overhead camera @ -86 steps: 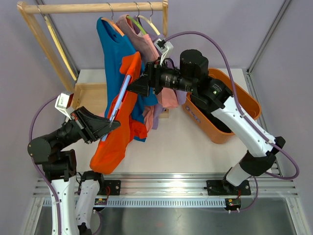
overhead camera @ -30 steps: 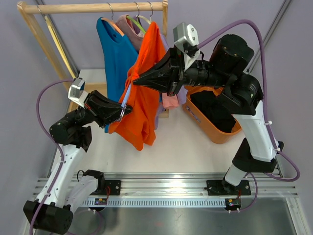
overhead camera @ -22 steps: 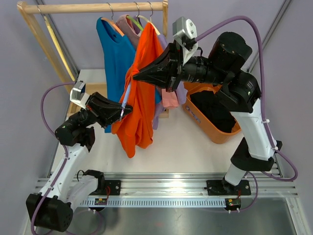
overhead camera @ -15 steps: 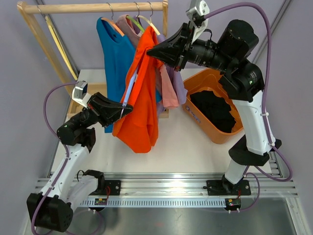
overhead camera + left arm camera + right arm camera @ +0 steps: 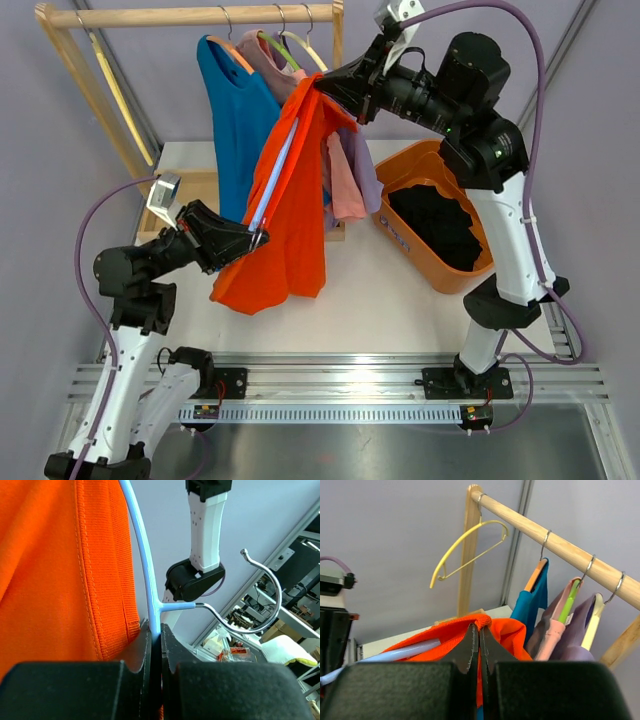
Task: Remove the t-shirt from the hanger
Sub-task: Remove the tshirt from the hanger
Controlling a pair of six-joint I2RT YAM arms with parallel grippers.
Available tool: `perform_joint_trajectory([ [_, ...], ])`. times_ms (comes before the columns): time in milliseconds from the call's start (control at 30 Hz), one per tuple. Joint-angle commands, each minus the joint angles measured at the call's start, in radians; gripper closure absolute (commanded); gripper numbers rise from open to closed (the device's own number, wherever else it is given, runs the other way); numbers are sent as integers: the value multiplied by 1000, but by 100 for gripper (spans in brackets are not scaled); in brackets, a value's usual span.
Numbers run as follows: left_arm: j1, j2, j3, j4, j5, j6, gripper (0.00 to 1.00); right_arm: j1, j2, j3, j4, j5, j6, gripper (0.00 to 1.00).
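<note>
Your left end effector [image 5: 257, 238] is clamped tight on the light blue hanger [image 5: 272, 180]. Its jaws pinch the plastic right beside the point where the metal hook [image 5: 260, 600] joins. Your left wrist view shows that hook free in the air, catching nothing. Your right end effector [image 5: 318, 86] is closed as well, with a fold of the orange t-shirt [image 5: 292, 220] nipped between its tips. Your right wrist view shows the fabric bunched there, with the hanger's pale arm running under it.

Take the wooden rack [image 5: 190, 15] as your reference. The right end effector sits high up, just in front of the right end of its rail. The left one is somewhat lower but still well above the table, in front of the rack's base towards the left side. The hanger slants between the two, off the rail. The t-shirt is still on it, draped down in front of the clothes on the rack. From above you cannot tell whether its hem touches the table [image 5: 380, 290].

On the rail, a blue shirt [image 5: 225, 110], a pink garment [image 5: 345, 185] and a lilac one [image 5: 366, 180] hang on their own hangers. A bare yellow hanger [image 5: 465, 542] hangs near the rail's left end. An orange bin [image 5: 400, 240] with dark cloth inside stands on the table just right of the rack.
</note>
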Motion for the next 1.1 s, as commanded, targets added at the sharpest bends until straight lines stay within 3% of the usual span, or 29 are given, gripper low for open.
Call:
perform_joint_trajectory([
  [0,-5,-32,56,-317,213,107,100,-61,6,54,270,259,-126,100],
  [233,-19,-45,168,-537,298,149,100,-120,100,106,281,370,-190,100],
  [333,-20,-52,199,-557,330,115,100,-174,112,94,253,379,-177,100],
  [433,-37,-43,271,-717,329,201,100,-243,73,4,235,209,-82,100],
  [467,-43,-42,282,-729,327,211,100,-248,6,-51,250,38,-71,100],
  [500,-43,-38,291,-729,325,207,100,-248,-42,-120,321,-57,-75,100],
  [533,-43,-35,288,-715,324,202,100,-245,-152,-297,384,-239,-72,100],
  [600,-43,-37,259,-637,324,160,100,-242,-237,-470,544,-360,-2,100],
  [633,-43,-37,241,-590,321,132,100,-234,-259,-461,528,-429,21,100],
  [700,-43,-40,210,-422,316,17,100,-222,-253,-403,419,-471,58,100],
  [767,-43,-34,196,-362,316,-50,100,-222,-272,-417,370,-509,0,100],
  [900,-49,-23,251,-458,319,-11,100,-228,-335,-472,87,-578,-256,87],
  [967,-57,-23,279,-509,318,24,100,-234,-360,-471,-39,-556,-426,87],
  [1067,-66,-29,297,-601,312,50,100,-275,-368,-463,-315,-548,-581,62],
])
